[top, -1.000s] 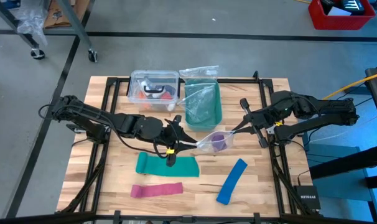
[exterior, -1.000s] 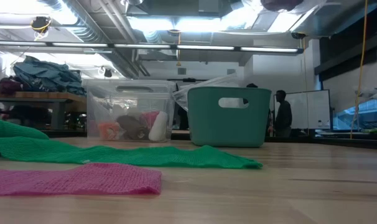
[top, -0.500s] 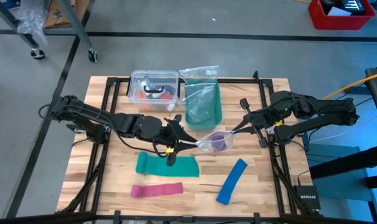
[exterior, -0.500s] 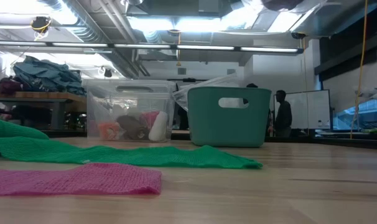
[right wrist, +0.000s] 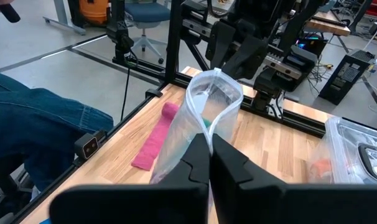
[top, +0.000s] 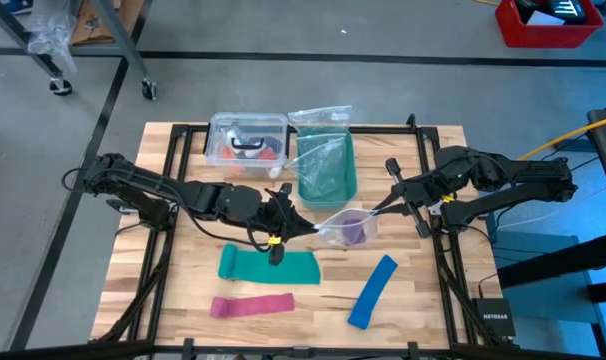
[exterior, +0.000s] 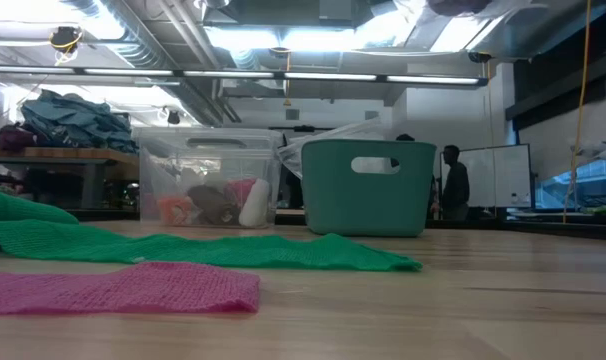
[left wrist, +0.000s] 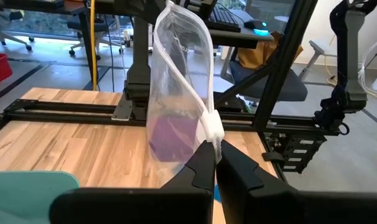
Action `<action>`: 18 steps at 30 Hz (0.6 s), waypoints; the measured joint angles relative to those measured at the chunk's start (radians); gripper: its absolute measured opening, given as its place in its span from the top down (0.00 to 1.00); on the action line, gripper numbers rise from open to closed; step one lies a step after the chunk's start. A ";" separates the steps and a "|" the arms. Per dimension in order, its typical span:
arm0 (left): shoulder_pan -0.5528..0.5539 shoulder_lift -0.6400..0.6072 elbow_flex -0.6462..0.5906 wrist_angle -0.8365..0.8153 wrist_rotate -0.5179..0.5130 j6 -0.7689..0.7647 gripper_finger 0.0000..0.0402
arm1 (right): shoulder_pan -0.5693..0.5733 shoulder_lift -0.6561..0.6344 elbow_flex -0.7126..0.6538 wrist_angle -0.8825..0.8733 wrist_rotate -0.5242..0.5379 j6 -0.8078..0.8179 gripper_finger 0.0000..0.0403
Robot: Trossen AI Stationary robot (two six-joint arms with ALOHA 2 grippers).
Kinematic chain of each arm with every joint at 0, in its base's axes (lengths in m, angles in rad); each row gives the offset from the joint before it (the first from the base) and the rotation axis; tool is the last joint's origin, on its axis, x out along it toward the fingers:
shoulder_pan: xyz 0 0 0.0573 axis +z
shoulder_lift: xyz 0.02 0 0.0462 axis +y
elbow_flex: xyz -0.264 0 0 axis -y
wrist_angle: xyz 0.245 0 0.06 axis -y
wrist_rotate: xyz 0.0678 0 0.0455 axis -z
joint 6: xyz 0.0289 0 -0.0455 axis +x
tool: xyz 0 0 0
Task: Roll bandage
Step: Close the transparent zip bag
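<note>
Frame centre: bag [top: 345,227] between left gripper [top: 305,231] and right gripper [top: 376,211], bandage [top: 353,227] inside. Bin [top: 326,168] just above; box [top: 247,144] left of bin. Lower frame, left to right: wide strip [top: 269,265], short strip [top: 251,305] below it, narrow strip [top: 372,290].

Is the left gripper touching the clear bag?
Touching. In the left wrist view the left gripper has its jaws shut on the edge of the clear bag, which holds the purple bandage. The high view agrees.

overhead, table-level, two wrist views, shared table [top: 423,300]
</note>
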 joint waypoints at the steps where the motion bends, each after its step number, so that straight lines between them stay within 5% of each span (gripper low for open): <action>1: 0.000 0.000 0.000 0.000 0.000 0.000 1.00 | 0.000 0.000 0.000 0.000 0.000 0.000 0.98; 18: -0.001 0.000 0.000 -0.218 0.001 -0.128 1.00 | 0.000 0.072 0.000 0.120 0.058 0.000 0.73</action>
